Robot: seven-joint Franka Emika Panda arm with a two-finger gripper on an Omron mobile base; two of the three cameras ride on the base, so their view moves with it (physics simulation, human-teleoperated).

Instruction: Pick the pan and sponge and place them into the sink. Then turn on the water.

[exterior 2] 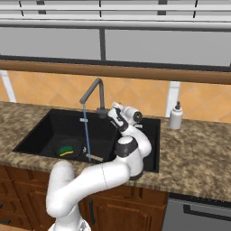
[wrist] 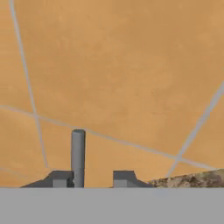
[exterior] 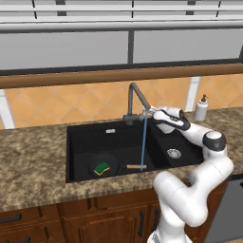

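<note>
Kitchen counter with sink, late stage of the task. The pan [exterior: 105, 166] lies on the floor of the wide left basin of the sink [exterior: 76, 137], toward its near edge, its handle pointing right. The sponge [exterior: 101, 168] rests green side up inside the pan. A thin stream of water [exterior: 144, 140] falls from the spout of the faucet [exterior: 135, 97] and lands in the left basin just beside the pan handle, close to the divider. The gripper [exterior: 153, 114] is held at the faucet's base, right of the neck, by the lever; in the hand view a grey rod stands just beside the left fingertip [wrist: 61, 178], against the tiled wall. The jaws are spread. A soap bottle [exterior: 201, 108] stands on the counter [exterior: 33, 161], far right of the sink. Judged from this layout, both placements are done and the water runs; nothing of the task appears to remain beyond clearing the arm.
</note>
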